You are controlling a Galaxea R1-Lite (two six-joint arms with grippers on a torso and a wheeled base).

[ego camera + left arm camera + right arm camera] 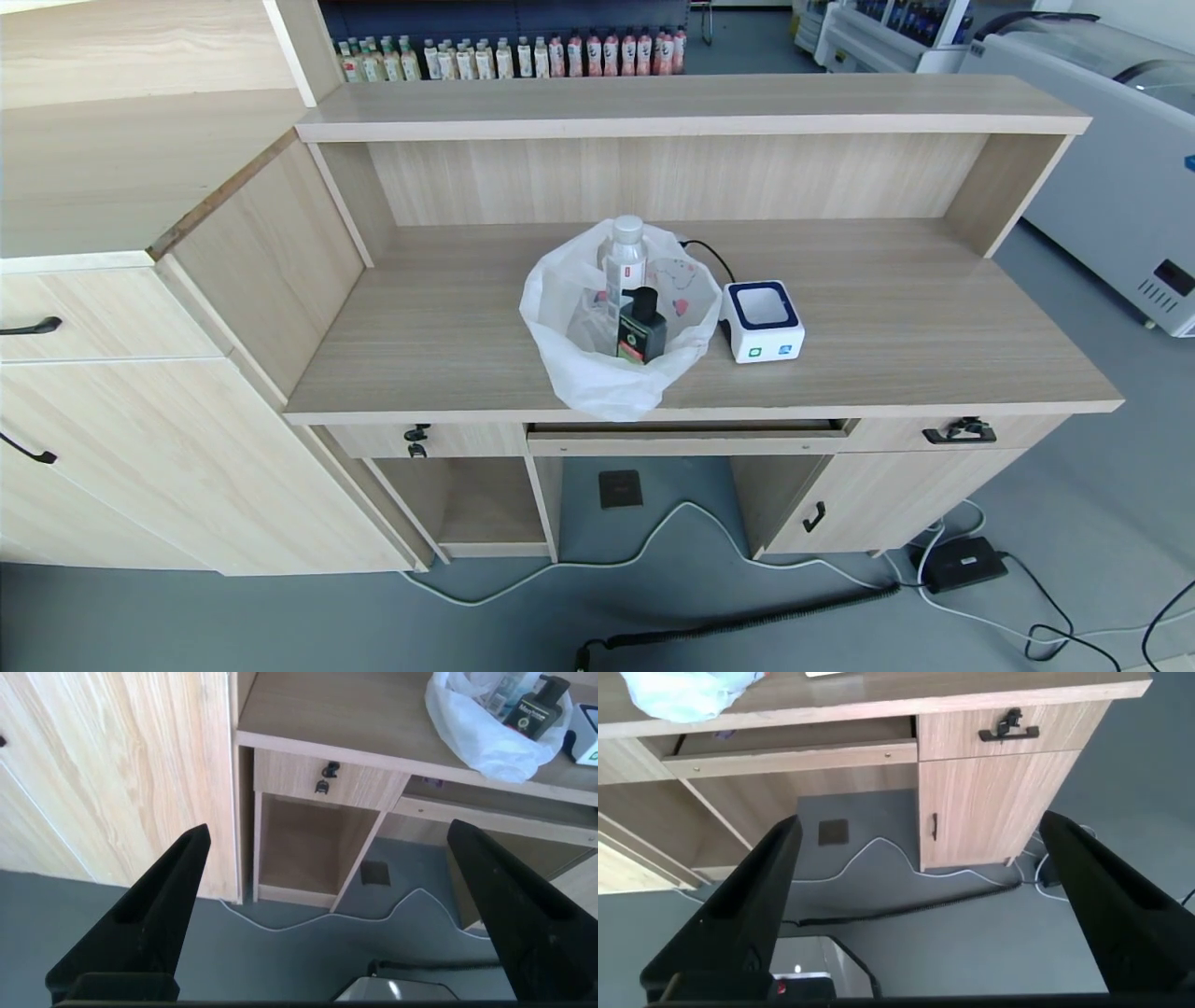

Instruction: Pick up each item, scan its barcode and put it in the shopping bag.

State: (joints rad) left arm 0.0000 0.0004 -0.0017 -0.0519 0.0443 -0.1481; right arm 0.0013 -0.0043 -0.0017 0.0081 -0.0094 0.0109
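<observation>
Left hand: the left hand (329,827) has its two dark fingers spread wide with nothing between them. It sits above the level of the light wooden tabletop (934,327) and facing the desk front.
Right hand: the right hand (920,819) is likewise spread wide and empty, and also above tabletop level in front of the desk.
Task things: a clear plastic bottle with a white cap (625,257) and a black pump bottle with a red-and-green label (641,329) both stand inside the white thin plastic shopping bag (597,373).
Long axis: both bottles are upright, tops toward the bag's open mouth.
Bag and scanner: the bag sits near the tabletop's front edge. The white cube-shaped scanner with a dark blue-rimmed top (762,322) is just beside it on the robot's right.
Direction from the hands: the bag and its contents lie ahead of both hands, well apart from them.
Nearer arm: probably the left, though the margin looks small.
Judgement: no loose item lies on the tabletop, so the bagging looks finished.
</observation>
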